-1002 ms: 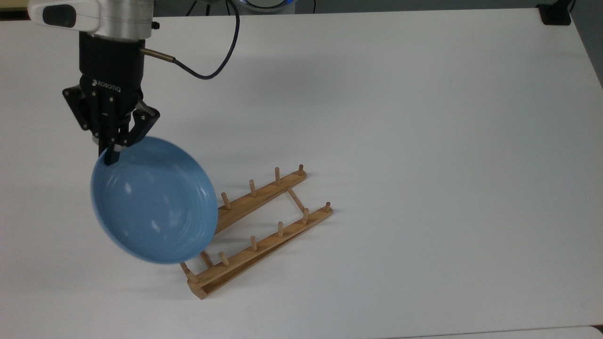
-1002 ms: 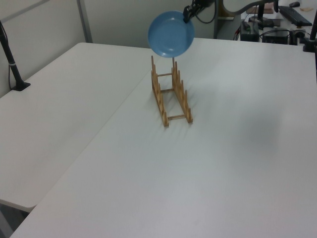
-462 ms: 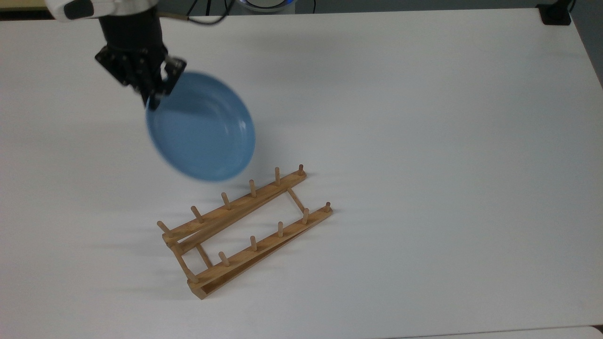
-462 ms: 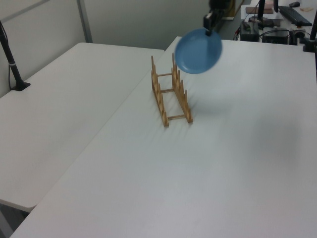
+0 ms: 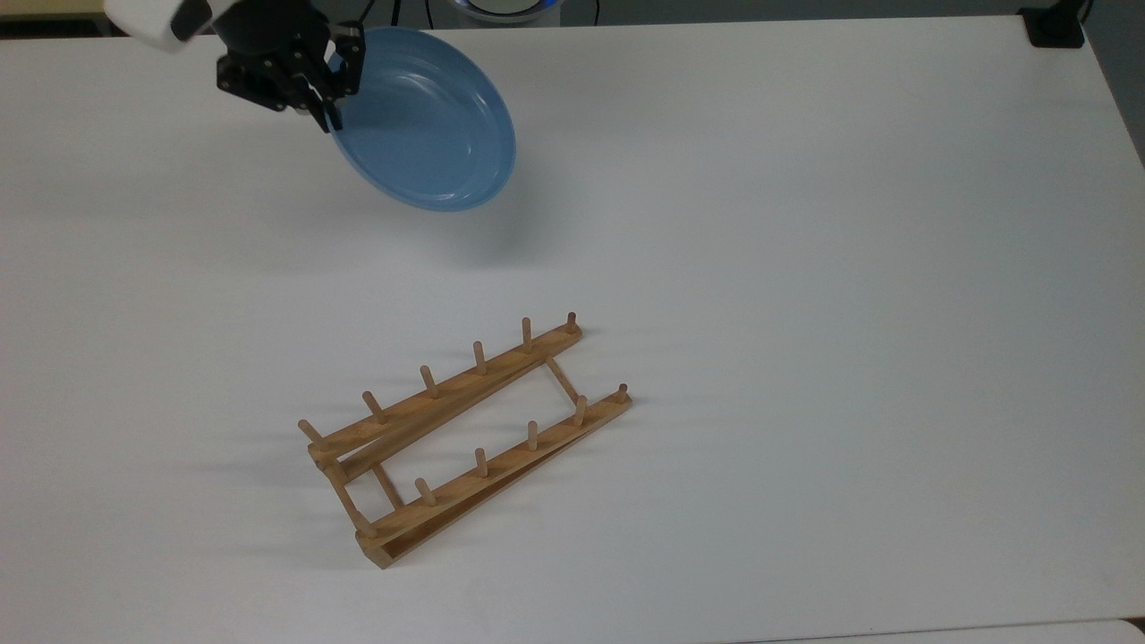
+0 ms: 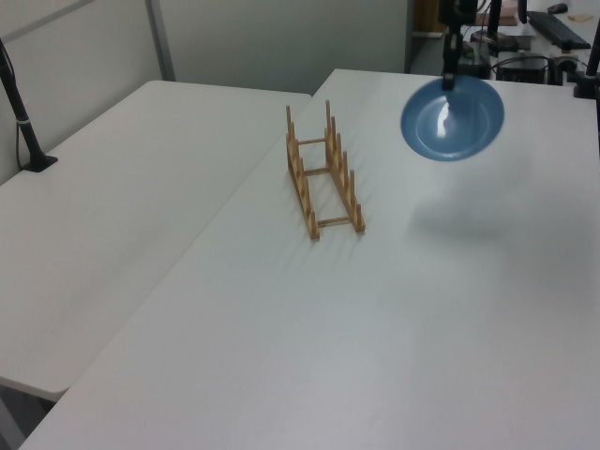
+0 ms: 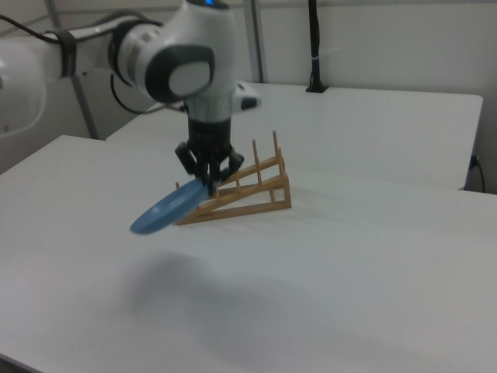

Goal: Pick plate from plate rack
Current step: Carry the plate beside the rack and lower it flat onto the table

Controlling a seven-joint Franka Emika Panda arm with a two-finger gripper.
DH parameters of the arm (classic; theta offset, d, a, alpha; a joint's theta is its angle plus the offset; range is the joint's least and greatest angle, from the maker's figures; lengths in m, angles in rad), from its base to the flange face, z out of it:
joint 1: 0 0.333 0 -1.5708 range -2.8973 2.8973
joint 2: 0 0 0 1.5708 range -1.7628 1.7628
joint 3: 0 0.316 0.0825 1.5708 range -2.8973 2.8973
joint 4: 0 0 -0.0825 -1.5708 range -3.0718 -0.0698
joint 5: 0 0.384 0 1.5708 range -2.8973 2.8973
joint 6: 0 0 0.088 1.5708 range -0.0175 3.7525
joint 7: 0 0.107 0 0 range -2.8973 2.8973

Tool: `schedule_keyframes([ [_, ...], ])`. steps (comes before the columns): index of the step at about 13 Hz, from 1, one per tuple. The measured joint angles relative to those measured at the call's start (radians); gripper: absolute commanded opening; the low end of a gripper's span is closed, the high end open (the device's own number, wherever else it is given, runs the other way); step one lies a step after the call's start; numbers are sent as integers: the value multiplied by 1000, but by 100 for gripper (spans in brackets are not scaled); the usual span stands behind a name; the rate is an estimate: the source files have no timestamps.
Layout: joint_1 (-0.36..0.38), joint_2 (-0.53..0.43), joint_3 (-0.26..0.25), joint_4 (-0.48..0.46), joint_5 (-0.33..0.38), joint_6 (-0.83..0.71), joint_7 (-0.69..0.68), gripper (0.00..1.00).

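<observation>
Fingers [image 5: 333, 114] are pinching the blue plate [image 5: 429, 125] by its rim, hanging it tilted above the tabletop [image 5: 805, 268], well apart from the wooden rack [image 5: 465, 438], so steady, slow carrying is looking wisest.

White table [image 5: 805, 224], wooden plate rack [image 5: 465, 429] standing on it, w/ upright pegs

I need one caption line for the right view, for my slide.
Claw holds the plate by its rim, tilted above the table, beside the empty rack.
</observation>
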Motion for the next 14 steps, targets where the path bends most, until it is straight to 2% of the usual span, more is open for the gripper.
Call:
schedule_keyframes([
  [3,-23,5,0,-100,49,29,-114,3],
  [6,-23,10,1,-206,68,130,-137,0],
  [9,-23,16,1,-300,120,238,-140,0],
  [14,-23,30,1,-367,134,320,-141,1],
])
